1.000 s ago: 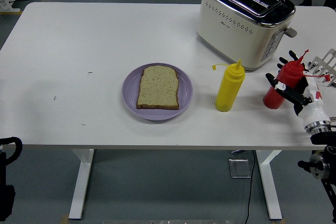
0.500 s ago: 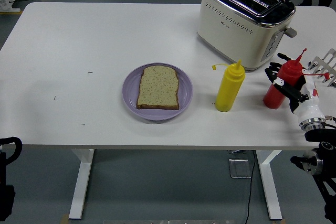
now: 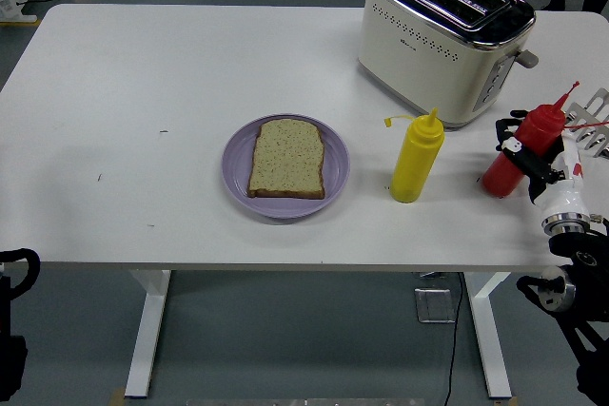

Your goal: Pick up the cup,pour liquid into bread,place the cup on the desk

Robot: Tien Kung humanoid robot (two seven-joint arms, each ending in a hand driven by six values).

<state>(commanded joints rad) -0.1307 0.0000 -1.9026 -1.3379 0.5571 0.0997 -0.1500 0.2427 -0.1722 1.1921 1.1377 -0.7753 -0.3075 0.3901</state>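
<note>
Right hand [image 3: 529,161] grips tilted red bottle [image 3: 521,152], tip up-right; bread [image 3: 286,158] on plate [image 3: 240,189] lies far left. Left arm bottom-left corner.

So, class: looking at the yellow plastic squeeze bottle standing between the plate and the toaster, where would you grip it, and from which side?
Grip the yellow plastic squeeze bottle around its straight cylindrical body, below the tapered nozzle. It stands upright, so a sideways wrap fits. Come from the right or the near side: the cream toaster stands behind it and the purple plate lies to its left.
</note>
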